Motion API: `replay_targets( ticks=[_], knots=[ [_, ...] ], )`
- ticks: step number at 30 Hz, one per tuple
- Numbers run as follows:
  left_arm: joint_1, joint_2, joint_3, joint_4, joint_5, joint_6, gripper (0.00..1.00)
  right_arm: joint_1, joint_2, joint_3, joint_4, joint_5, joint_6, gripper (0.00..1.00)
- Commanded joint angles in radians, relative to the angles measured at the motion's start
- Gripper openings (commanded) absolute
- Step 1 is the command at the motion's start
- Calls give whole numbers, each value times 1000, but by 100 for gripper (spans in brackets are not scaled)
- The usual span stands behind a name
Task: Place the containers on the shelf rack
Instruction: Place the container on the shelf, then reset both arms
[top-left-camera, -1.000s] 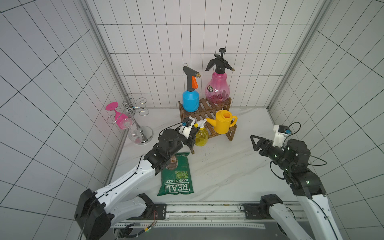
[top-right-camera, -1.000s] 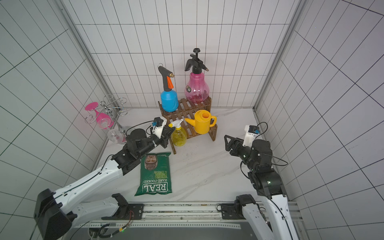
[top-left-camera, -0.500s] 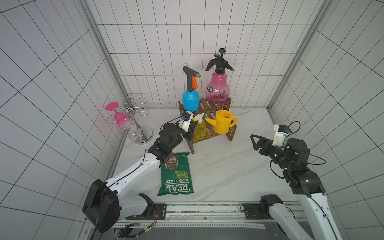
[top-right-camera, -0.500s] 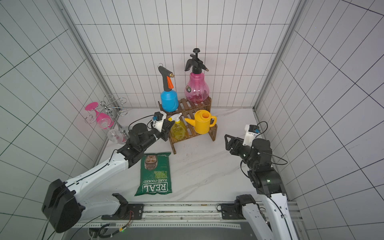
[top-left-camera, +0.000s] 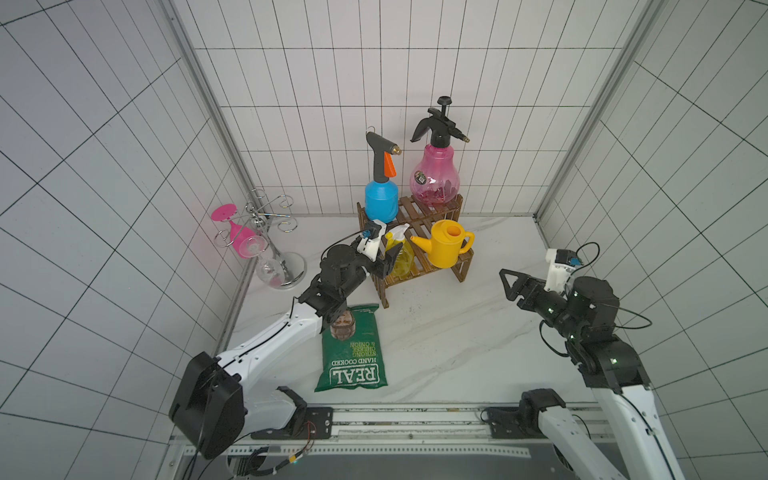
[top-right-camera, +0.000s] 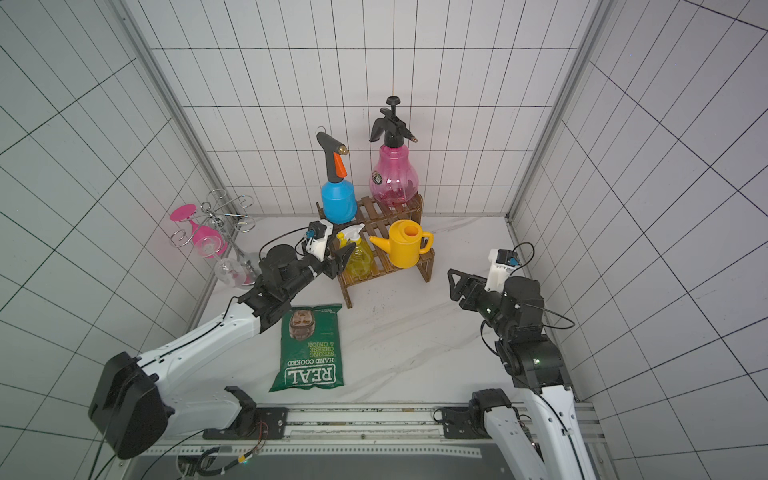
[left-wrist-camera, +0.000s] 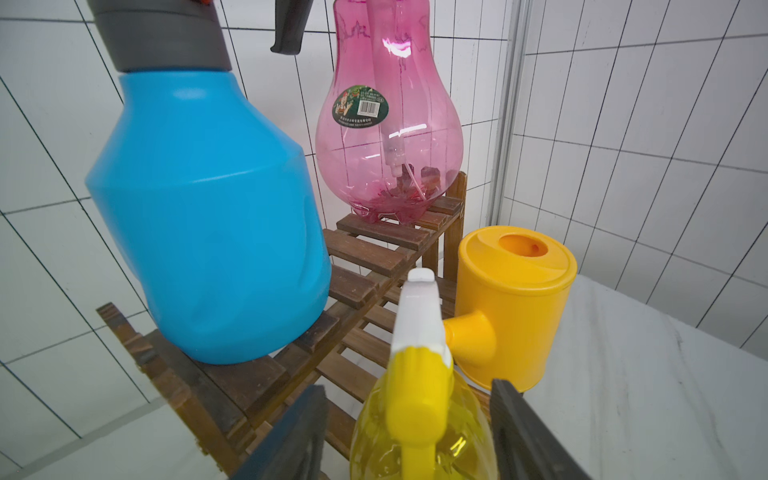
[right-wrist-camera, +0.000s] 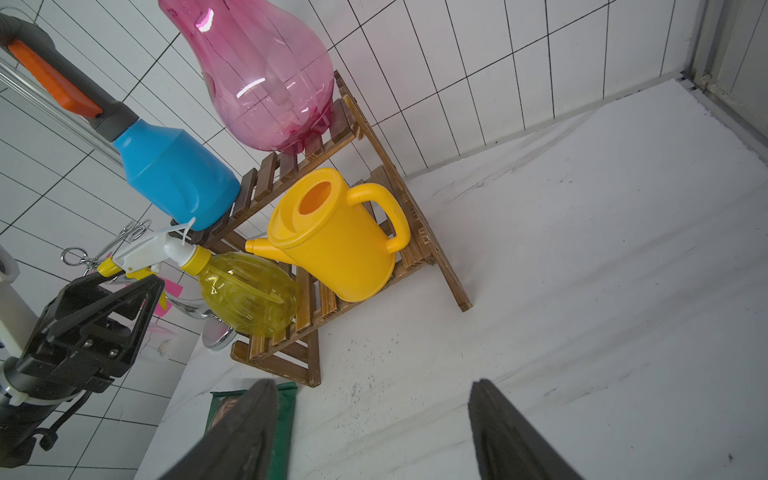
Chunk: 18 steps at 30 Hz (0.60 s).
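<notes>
- Left end effector (left-wrist-camera: 407, 386) spread around small translucent yellow spray bottle (left-wrist-camera: 415, 415) on lower tier of brown slatted wooden rack (top-left-camera: 420, 266).
- Right end effector (right-wrist-camera: 374, 384) spread over white desk (right-wrist-camera: 582, 249).

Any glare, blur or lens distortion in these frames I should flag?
Left wrist view: white glare streak on the pink translucent bulbous plastic sprayer; the left pincer is soft, out of focus at the frame edge; the blue plastic sprayer bottle looms, stretched by the wide lens. Right wrist view: right pincer blurred likewise, brown wooden slatted rack sharp. Both top views: even soft light, faint shadows.
</notes>
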Motion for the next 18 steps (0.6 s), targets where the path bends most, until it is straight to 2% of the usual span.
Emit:
replay_targets(
  ticks=[1,3,5,7,8,11,14,18],
  knots=[
    [4,-46,7,-14,23,-1,74,-14,1,6,22,-17,-21,75],
    [5,-82,5,-41,45,1,81,-14,-1,3,17,-4,-36,76],
    [7,-132,-12,-73,71,5,89,-15,1,-6,8,63,-57,78],
    [8,-241,-66,-107,89,6,96,-17,6,-60,40,214,-84,91],
    [9,-292,-99,-122,93,8,98,-21,8,-101,84,277,-97,99],
    [9,-465,-217,-192,57,-21,98,-58,33,-288,347,429,-173,99],
    [9,-633,-361,-290,-85,-101,98,-163,147,-428,621,465,-191,99],
    [16,-741,-512,-369,-431,-126,99,-249,394,-485,845,457,-255,99]
  ],
)
